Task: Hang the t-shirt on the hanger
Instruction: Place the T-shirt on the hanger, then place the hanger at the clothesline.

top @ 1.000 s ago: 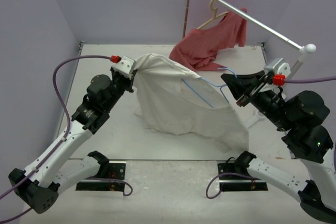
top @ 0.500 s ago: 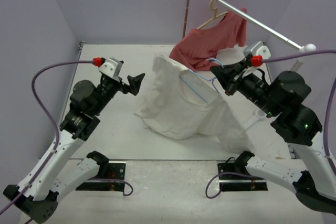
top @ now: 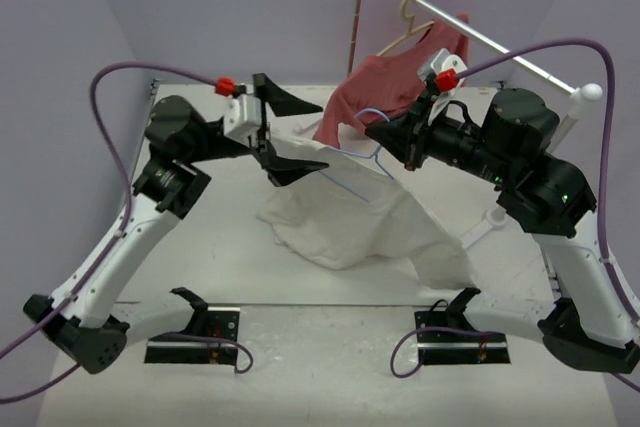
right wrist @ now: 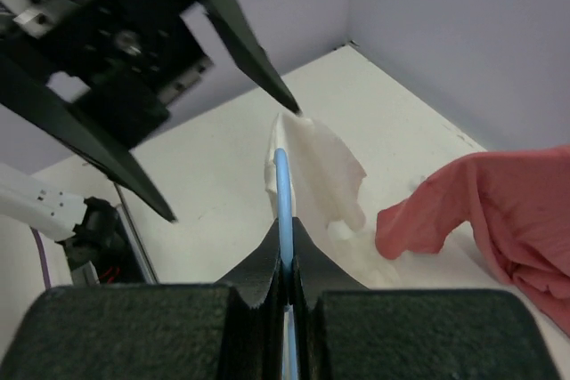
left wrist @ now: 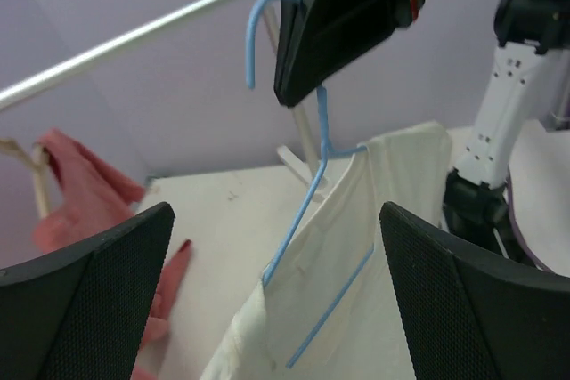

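Above the middle of the white desk (top: 200, 237), the right claw (right wrist: 285, 260) is fully closed on the thin light-blue wire hanger (left wrist: 321, 126), pinching it on the stem just under the small hook and holding it up in the air. The cream-white wrinkled cotton t-shirt (top: 350, 222) hangs from this hanger. Its cloth covers one shoulder of the wire, while the other shoulder and the bottom wire lie bare in front of the cloth. The lower part of the shirt rests crumpled on the desk. The left claw (top: 318, 137) stands beside the hanger with both fingers spread wide, and it holds nothing. Behind them, a salmon-red shirt (top: 400, 77) hangs from a beige hanger (top: 410, 17) on a white rail (top: 480, 42).
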You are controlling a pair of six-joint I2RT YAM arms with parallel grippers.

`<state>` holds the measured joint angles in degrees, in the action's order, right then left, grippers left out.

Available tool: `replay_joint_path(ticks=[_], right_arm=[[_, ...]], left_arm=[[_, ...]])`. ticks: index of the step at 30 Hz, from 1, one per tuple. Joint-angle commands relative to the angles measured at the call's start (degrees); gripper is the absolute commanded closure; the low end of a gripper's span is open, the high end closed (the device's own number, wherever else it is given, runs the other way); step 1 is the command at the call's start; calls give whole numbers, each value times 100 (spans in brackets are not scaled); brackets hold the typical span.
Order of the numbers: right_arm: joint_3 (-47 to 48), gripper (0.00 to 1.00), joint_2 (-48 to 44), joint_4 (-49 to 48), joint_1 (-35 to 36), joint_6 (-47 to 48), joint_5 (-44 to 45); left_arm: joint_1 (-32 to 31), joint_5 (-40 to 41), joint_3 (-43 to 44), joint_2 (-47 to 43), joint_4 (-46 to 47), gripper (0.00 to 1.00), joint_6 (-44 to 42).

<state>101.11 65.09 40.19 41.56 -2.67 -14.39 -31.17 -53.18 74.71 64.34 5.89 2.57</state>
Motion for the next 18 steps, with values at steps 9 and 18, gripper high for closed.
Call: replay_joint_path(ticks=[9,18], right_arm=[[136,100,-90,12,10,73,-743],[137,100,-44,-11,10,91,-600]], left_arm=[[-466,-1854,779,1188,-638,42,-418],[-504,-1814,1037,1652,-1380,52,-634]])
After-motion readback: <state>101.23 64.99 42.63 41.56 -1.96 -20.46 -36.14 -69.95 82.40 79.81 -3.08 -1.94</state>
